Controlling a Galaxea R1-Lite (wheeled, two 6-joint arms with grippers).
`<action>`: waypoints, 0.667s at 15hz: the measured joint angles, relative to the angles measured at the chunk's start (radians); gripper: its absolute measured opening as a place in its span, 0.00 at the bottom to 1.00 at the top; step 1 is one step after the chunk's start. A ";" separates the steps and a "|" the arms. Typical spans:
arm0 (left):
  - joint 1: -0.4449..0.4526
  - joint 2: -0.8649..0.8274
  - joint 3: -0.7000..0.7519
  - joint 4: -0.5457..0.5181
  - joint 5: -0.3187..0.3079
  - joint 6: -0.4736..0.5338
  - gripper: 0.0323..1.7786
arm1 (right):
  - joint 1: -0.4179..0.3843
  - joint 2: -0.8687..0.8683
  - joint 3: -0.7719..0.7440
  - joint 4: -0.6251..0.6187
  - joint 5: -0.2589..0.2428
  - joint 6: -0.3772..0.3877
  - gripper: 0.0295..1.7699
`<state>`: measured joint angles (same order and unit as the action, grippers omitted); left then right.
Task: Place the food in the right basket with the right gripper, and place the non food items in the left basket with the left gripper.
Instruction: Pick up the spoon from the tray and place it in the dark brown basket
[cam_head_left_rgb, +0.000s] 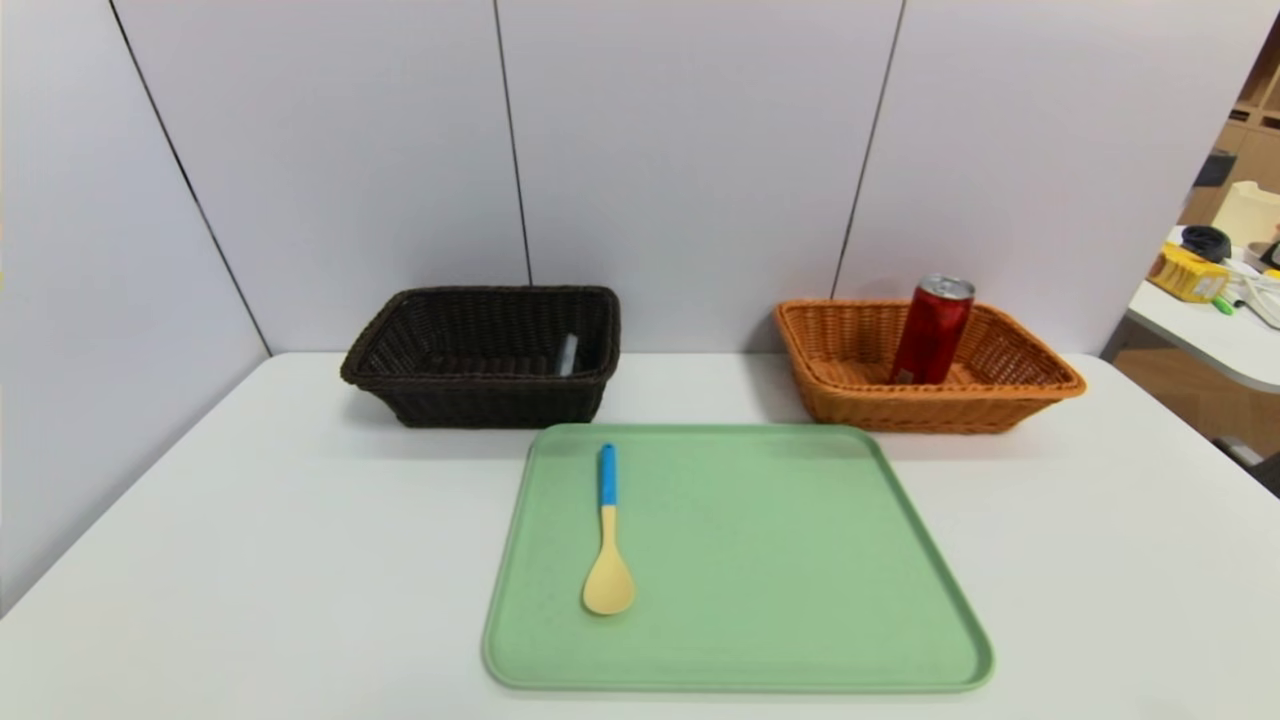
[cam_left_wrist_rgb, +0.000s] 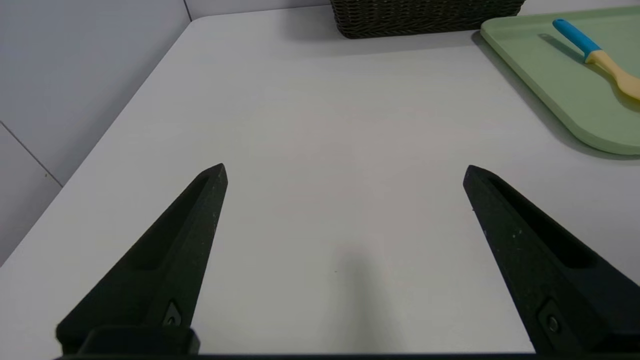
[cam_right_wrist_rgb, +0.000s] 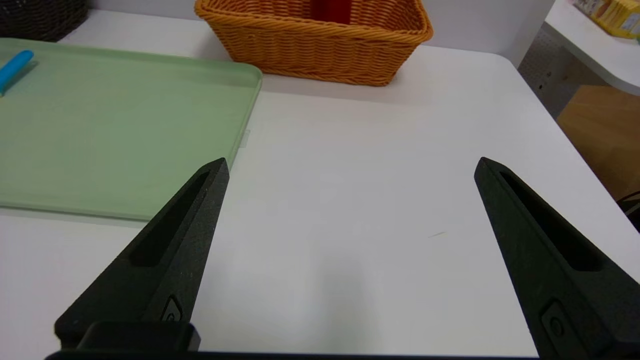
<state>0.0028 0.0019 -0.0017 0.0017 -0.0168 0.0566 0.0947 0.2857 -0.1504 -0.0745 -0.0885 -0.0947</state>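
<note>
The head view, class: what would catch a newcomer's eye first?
Probably the red can, standing tilted in the orange wicker basket at the back right. Next might come the spoon with its bright blue handle, lying on the left part of the pale green tray. The dark basket stands at the back left.

From the head view you look forward and down over the whole white table (cam_head_left_rgb: 300, 560), the wall at twelve o'clock. Your left wrist view sits low and nearer the tabletop, facing the dark basket (cam_left_wrist_rgb: 425, 17) at about one o'clock; your right wrist view, also close, has the orange basket (cam_right_wrist_rgb: 320, 45) near twelve. All three share the green tray (cam_right_wrist_rgb: 125, 125) and the spoon's blue handle (cam_right_wrist_rgb: 15, 67).
</note>
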 joint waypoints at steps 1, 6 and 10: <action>0.000 0.000 0.000 0.000 0.000 0.000 0.95 | -0.022 -0.004 0.014 -0.002 0.005 0.000 0.96; 0.000 0.000 0.000 0.000 0.000 0.000 0.95 | -0.073 -0.074 0.124 -0.016 0.046 -0.014 0.96; 0.000 0.000 0.000 0.000 0.000 0.000 0.95 | -0.089 -0.208 0.146 0.067 0.128 -0.018 0.96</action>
<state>0.0028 0.0019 -0.0017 0.0017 -0.0168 0.0562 0.0057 0.0774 -0.0047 -0.0070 0.0394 -0.1126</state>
